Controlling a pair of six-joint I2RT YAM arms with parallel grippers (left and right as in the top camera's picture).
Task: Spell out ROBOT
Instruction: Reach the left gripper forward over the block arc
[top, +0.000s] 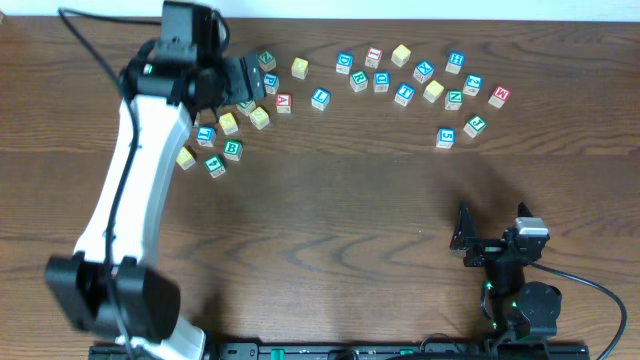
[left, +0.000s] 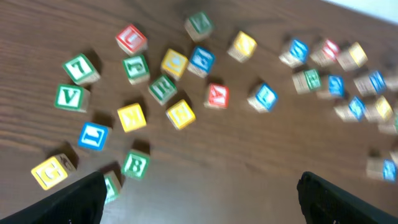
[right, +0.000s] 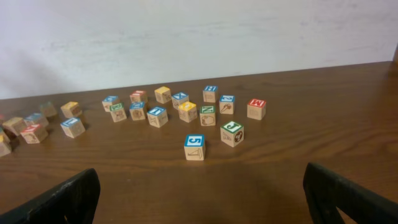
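Several wooden letter blocks with coloured faces lie scattered along the far side of the wooden table. A green B block (top: 233, 150) lies in the left cluster and shows in the left wrist view (left: 135, 163). My left gripper (top: 252, 82) hovers open and empty over that left cluster; in the left wrist view (left: 202, 208) its fingers frame bare wood just short of the B block. My right gripper (top: 463, 236) is open and empty near the front right, far from the blocks. In the right wrist view (right: 199, 205) a blue-topped block (right: 194, 147) is the nearest one ahead.
A second group of blocks (top: 425, 80) spreads across the far right, with a blue block (top: 446, 137) and a green block (top: 474, 125) nearest the front. A white wall (right: 186, 37) stands behind the table's far edge.
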